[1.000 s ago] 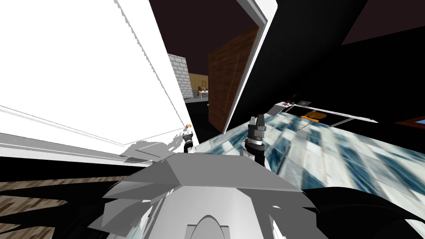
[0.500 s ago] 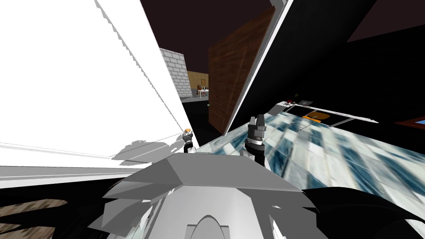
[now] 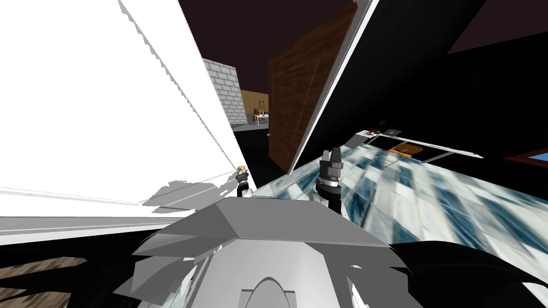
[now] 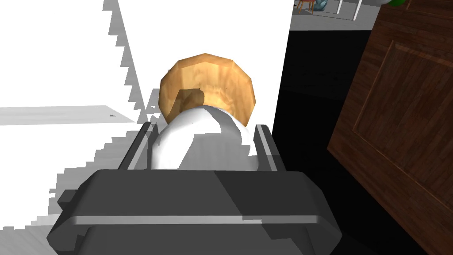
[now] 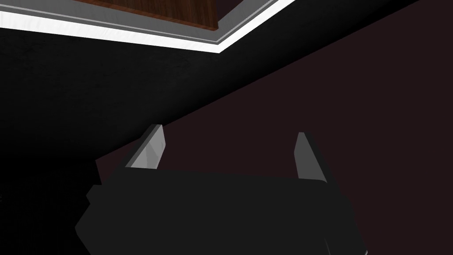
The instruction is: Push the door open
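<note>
Fingers (image 4: 138, 148) of the left gripper (image 4: 204, 128) are pressed against the two sides of a white rounded knob (image 4: 199, 137), which fills the gap between them, so the knob is pinched. Just behind the knob sits a tan wooden faceted disc (image 4: 208, 84), set on the white door (image 4: 66, 53) close to its free edge. The knob covers the lower part of the disc, and the gripper's dark body hides the knob's near end. Past that edge the left wrist view shows a black area (image 4: 309, 110) and then a dark brown panelled wooden door (image 4: 398, 133). In the head view the white door (image 3: 96, 107) sweeps across the left side. There the left gripper (image 3: 243, 181) is a small shape at the door's lower corner, the disc (image 3: 242, 169) is an orange speck, and the knob and fingers are too small to make out. The same view adds a white frame (image 3: 326, 91), a grey brick wall (image 3: 222, 91) far back in the opening and a blue-and-white tiled floor (image 3: 417, 187). The right gripper (image 3: 333, 156) is raised over that floor, well apart from the door. In its own wrist view the right gripper (image 5: 228, 150) has its blades spread wide.
</note>
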### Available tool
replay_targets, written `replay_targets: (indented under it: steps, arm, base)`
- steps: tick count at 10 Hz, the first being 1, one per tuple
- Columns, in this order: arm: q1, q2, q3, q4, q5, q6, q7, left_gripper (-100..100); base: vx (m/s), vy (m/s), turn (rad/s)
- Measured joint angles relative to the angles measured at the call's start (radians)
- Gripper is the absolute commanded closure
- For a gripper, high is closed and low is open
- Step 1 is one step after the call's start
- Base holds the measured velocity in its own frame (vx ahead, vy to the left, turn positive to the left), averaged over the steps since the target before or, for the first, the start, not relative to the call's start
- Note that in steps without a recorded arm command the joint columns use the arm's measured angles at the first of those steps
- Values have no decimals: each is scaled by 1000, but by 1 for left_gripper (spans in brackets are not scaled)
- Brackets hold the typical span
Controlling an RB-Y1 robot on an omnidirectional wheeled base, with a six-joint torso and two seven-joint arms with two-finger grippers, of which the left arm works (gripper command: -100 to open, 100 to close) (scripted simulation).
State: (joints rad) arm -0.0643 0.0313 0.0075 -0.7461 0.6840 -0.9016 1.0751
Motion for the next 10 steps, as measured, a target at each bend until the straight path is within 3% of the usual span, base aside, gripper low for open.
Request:
replay_targets:
  steps: [1,3,4,5,7,9,10]
  arm:
    - [0,0,0,0,0,0,0,100]
    - [46,1,15,-40,17,11,-13,100]
    - [41,10,27,-27,28,9,-11,100]
    - [-2,20,40,48,37,-29,6,100]
    - [25,20,54,-12,46,-15,-17,100]
    - [77,22,75,-84,68,12,-36,100]
    - [66,26,85,-61,76,0,-34,100]
  base:
    - [91,13,-112]
    - [174,44,-102]
    - [190,40,-52]
    - [128,38,-39]
    - [55,15,-36]
    - [149,37,-93]
    - [131,47,-74]
